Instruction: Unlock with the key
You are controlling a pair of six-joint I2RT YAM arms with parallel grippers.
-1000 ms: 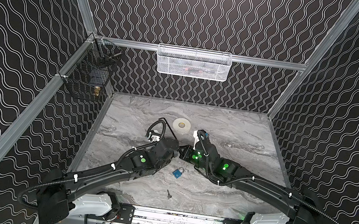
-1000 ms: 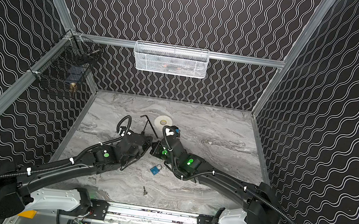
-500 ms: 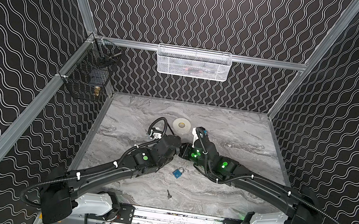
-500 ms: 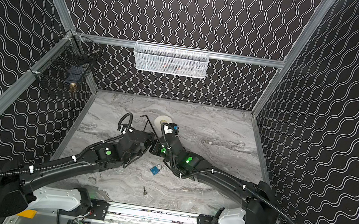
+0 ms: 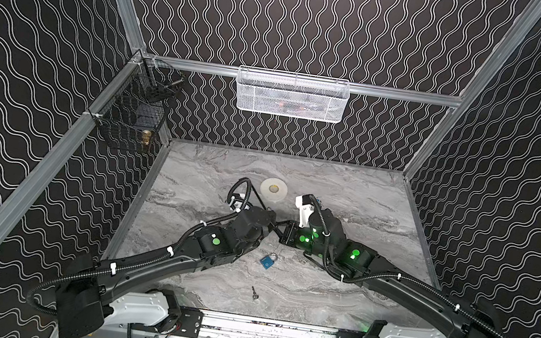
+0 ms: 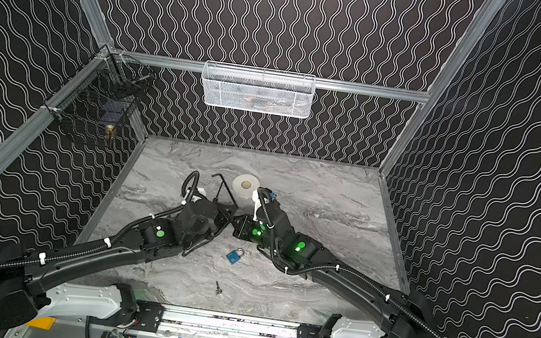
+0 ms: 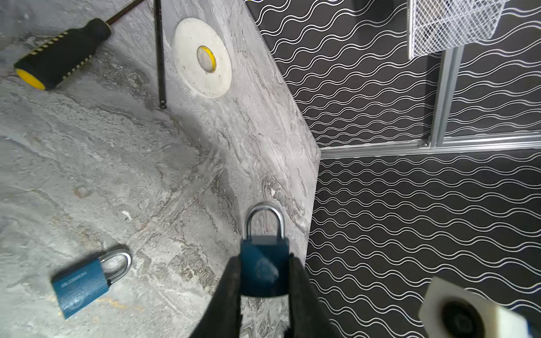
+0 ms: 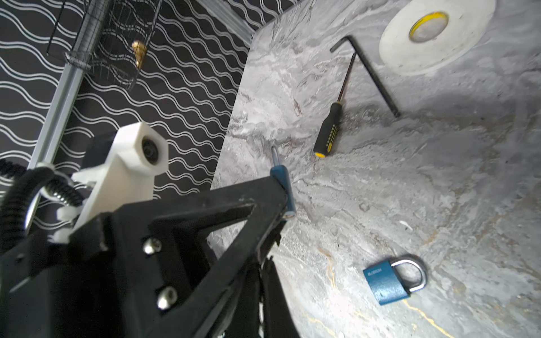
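Robot lab test cell: aluminium frame (image 5: 398, 93), wavy-patterned walls (image 5: 318, 22), marble-look tabletop (image 5: 359, 189), white mesh basket (image 5: 290, 95).

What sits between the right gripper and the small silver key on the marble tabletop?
A loose blue padlock lies on the marble tabletop roughly on the line from the right gripper to the small silver key; nothing else visible does.

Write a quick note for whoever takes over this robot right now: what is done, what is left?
Left gripper: shut on a blue metal padlock with a silver shackle, held above the grey marble table.
Right gripper: shut on another small key.
Small silver key: lying on the table near the front.
Second blue padlock: lying on the table.
Done: one padlock gripped.
Left: insert the held key, turn.
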